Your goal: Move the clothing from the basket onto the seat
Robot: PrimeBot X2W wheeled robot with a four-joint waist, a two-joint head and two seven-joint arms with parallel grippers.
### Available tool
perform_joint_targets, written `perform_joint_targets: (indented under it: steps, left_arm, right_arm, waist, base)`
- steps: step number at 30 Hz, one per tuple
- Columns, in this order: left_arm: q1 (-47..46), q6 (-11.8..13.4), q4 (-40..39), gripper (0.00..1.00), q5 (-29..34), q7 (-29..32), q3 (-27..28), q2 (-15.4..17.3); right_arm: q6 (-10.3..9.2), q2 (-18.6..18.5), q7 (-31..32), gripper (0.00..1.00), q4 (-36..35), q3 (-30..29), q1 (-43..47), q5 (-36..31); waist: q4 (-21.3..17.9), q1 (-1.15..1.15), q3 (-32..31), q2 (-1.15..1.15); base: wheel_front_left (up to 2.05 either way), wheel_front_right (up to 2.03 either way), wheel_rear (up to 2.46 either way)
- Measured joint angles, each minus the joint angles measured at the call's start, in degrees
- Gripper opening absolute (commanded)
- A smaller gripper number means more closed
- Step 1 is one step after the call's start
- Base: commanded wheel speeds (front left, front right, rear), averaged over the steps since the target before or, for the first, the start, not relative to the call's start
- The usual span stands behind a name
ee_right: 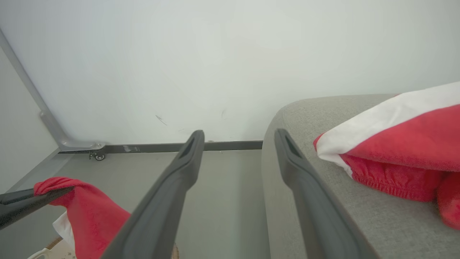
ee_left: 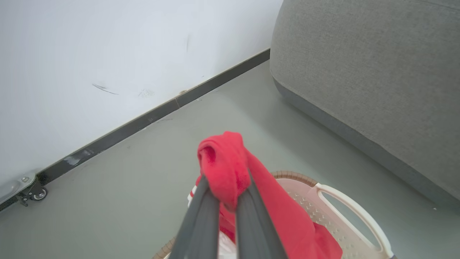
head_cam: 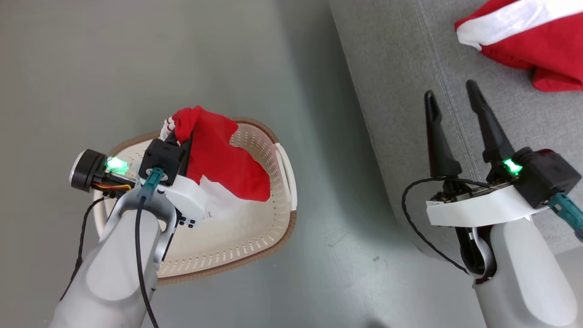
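Above basket (head_cam: 266, 228), left jaws clamped on red clothing (head_cam: 218, 155)

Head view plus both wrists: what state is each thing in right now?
left gripper: shut on the held garment, above the basket.
held garment: pinched at one bunched end, the rest hanging toward the basket.
basket: upright on the floor, beside the seat.
right gripper: open, empty, over the seat's edge.
second garment: lying crumpled on the seat.
seat: bears the second garment.
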Motion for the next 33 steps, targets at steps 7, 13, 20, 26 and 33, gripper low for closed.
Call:
perform_joint_targets:
  steps: [7,13,20,26,33]
  left_arm:
    - [2.2,1.3,-3.3,0.0,-1.0,-0.5,0.6,-0.6]
    - [4.4,1.9,-6.5,0.0,-1.4,-0.7,0.8,-0.8]
    - [6.3,2.3,-9.2,0.0,-1.4,-0.8,0.8,-1.1]
    - [7.7,2.3,-13.2,0.0,-1.4,-0.8,0.6,-1.0]
    - [7.8,2.3,-18.6,0.0,-1.3,-1.0,0.3,-0.7]
  right_arm:
    - [0.0,-1.0,0.0,1.0,1.6,2.6,-0.3,-0.6]
    - [0.0,-2.1,0.0,1.0,3.0,5.4,-0.3,-0.9]
    - [0.0,-2.8,0.0,1.0,4.1,8.1,0.3,-0.9]
    - [0.01,-4.2,0.8,1.0,4.6,11.2,0.6,0.8]
    - [0.0,-6.4,2.4,1.0,5.1,14.9,2.8,2.5]
  waist:
    - [2.1,0.0,-3.7,0.0]
    - [3.6,0.0,-7.1,0.0]
    - [4.9,0.0,-10.5,0.0]
    - [6.0,0.0,-14.5,0.0]
    - [7.0,0.0,-18.5,0.0]
  base:
    - [0.0,0.0,0.0]
    - [0.0,0.0,0.0]
    - [0.0,0.0,0.0]
    - [0.0,0.0,0.0]
    - [0.0,0.0,0.0]
